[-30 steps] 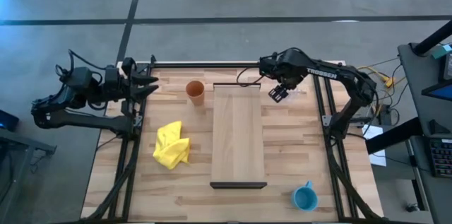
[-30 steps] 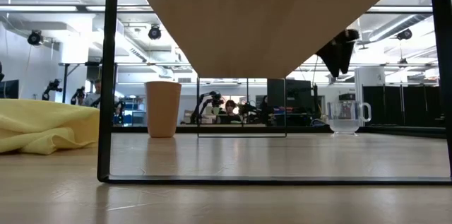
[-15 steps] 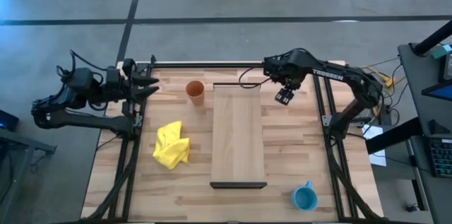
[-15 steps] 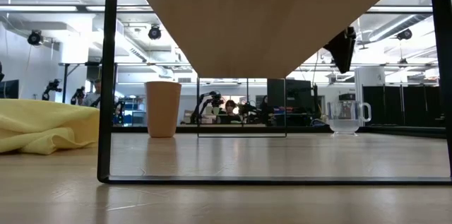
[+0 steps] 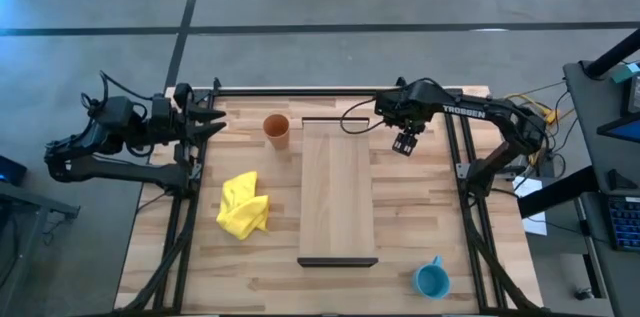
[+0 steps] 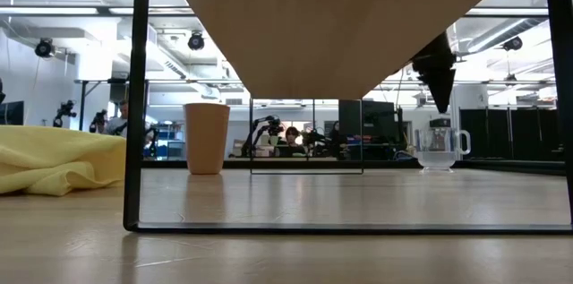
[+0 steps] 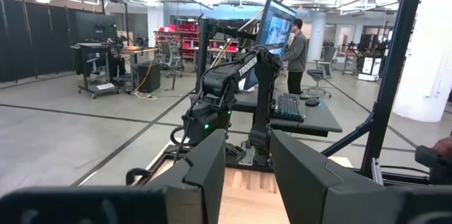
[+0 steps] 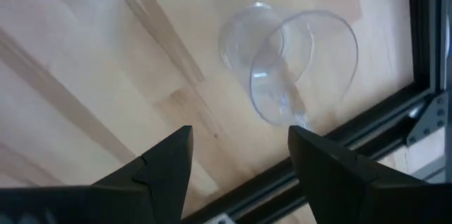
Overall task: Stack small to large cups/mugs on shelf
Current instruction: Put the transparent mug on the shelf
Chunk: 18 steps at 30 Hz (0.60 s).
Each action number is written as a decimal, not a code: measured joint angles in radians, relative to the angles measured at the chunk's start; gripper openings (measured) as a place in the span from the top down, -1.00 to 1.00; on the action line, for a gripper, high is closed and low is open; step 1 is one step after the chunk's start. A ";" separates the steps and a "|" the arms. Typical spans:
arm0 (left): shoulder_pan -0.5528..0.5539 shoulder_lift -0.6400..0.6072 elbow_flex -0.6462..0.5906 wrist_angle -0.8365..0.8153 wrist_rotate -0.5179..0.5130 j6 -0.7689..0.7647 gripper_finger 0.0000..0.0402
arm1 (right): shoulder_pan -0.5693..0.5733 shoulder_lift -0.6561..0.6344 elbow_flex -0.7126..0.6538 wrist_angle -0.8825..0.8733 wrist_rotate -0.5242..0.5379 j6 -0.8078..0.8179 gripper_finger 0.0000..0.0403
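The clear glass mug (image 8: pixel 289 65) stands upright on the tabletop at the far right; it also shows in the low view (image 6: pixel 439 146). My right gripper (image 5: pixel 404 143) hangs open above and just beside it, fingers pointing down, in its own view (image 8: pixel 240 143). The orange-brown cup (image 5: pixel 276 129) stands upright left of the shelf's far end. The light-blue mug (image 5: pixel 431 279) stands at the near right. The shelf (image 5: pixel 338 192) of pale wood stands raised in the middle of the table. My left gripper (image 5: pixel 213 122) waits open at the far left edge.
A yellow cloth (image 5: pixel 243 205) lies crumpled left of the shelf. The shelf rests on thin dark frame legs (image 6: pixel 136 96), with room beneath it. A dark frame rail (image 8: pixel 339 146) runs close behind the glass mug. People and desks show in the room beyond.
My right gripper has moved from the shelf's far right corner toward the table's right edge, over toward the glass mug, turning about and coming down a little. It has stayed open. Nothing else has moved.
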 joint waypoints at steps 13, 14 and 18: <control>0.000 0.008 0.000 0.011 -0.001 -0.001 0.49 | -0.027 0.000 -0.106 0.140 0.017 -0.008 -0.13; 0.000 0.009 0.000 0.011 -0.001 -0.002 0.49 | -0.031 0.000 -0.117 0.145 0.018 -0.004 -0.13; 0.000 0.010 0.001 0.010 -0.001 -0.003 0.49 | -0.033 0.000 -0.147 0.171 0.041 0.019 -0.09</control>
